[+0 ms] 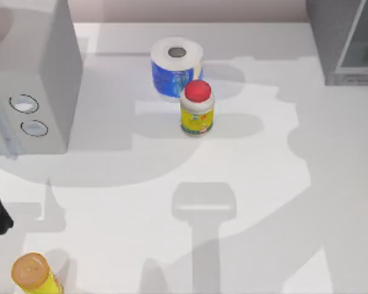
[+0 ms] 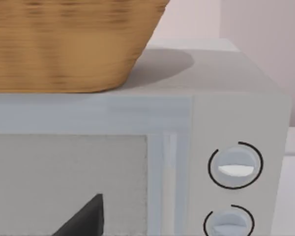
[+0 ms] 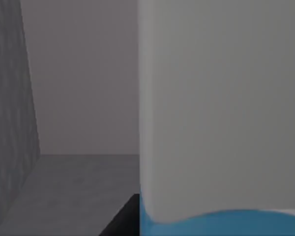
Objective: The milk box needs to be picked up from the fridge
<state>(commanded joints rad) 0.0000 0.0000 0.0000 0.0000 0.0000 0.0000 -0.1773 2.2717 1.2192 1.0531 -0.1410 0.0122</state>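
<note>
Right wrist view: carton [image 3: 216, 113] very close, white upper face above a light blue band, standing inside the dark fridge [image 3: 10, 113] at the table's far right corner [image 1: 337, 43]. A dark finger [image 3: 123, 219] sits beside its base; jaw opening cannot be told. Likely light, stiff card with smooth faces, crushable: grip flat opposite sides, mid-height. Left arm parked by the microwave [image 2: 236, 123].

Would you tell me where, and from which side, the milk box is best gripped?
Probably across its two flat, opposite sides, coming straight in through the front of the fridge. In the right wrist view the milk box is a straight-edged carton with broad flat faces. The fridge wall stands apart from it, which seems to leave room to straddle it.
</note>
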